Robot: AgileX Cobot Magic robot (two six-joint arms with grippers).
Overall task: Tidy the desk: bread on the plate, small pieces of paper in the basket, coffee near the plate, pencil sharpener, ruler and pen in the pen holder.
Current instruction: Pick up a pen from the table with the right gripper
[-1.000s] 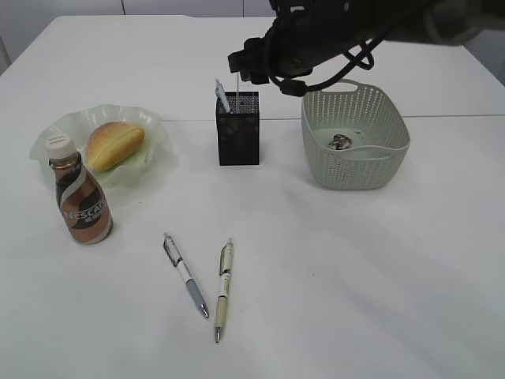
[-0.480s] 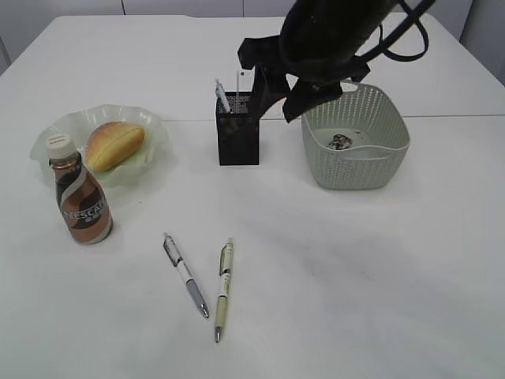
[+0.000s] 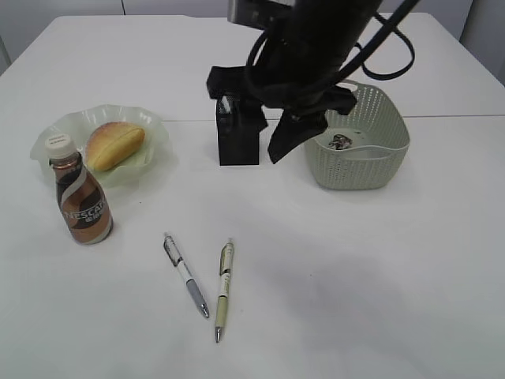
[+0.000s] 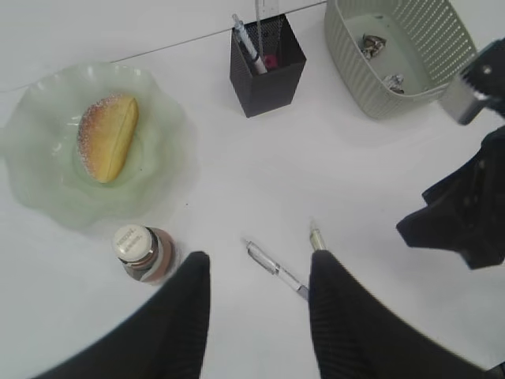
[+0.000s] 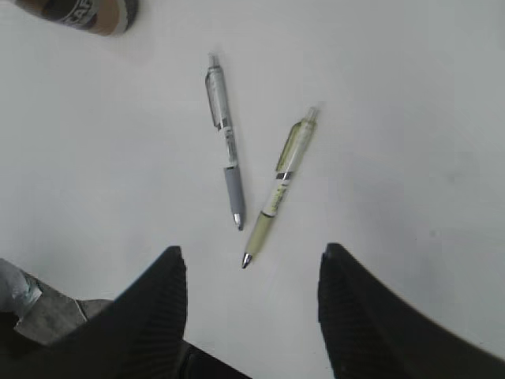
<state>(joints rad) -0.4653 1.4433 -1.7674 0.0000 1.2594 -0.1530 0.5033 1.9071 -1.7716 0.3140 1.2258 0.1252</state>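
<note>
The bread (image 3: 114, 144) lies in the pale-green plate (image 3: 155, 126), and the coffee (image 3: 81, 201) stands just in front of it. Two pens lie loose on the desk (image 3: 379, 276): a grey pen (image 3: 186, 275) and a green pen (image 3: 224, 288). My right gripper (image 3: 264, 130) hangs open and empty in front of the pen holder (image 3: 237, 150), pointing down toward the pens (image 5: 224, 142). My left gripper (image 4: 259, 260) is open and empty, high above the desk. From there a pen (image 4: 246, 43), the clear ruler (image 4: 272, 9) and something pink show in the holder (image 4: 268, 75). Paper pieces (image 3: 341, 141) lie in the basket (image 3: 371, 170).
The right arm's dark body and cables reach over the holder's top and the basket's left rim. In the left wrist view that arm (image 4: 465, 205) fills the right edge. Bare white desk lies in front of and to the right of the pens.
The right arm has swung from lying level above the pen holder to pointing down in front of it, and it now hides the holder's top. The objects have not moved.
</note>
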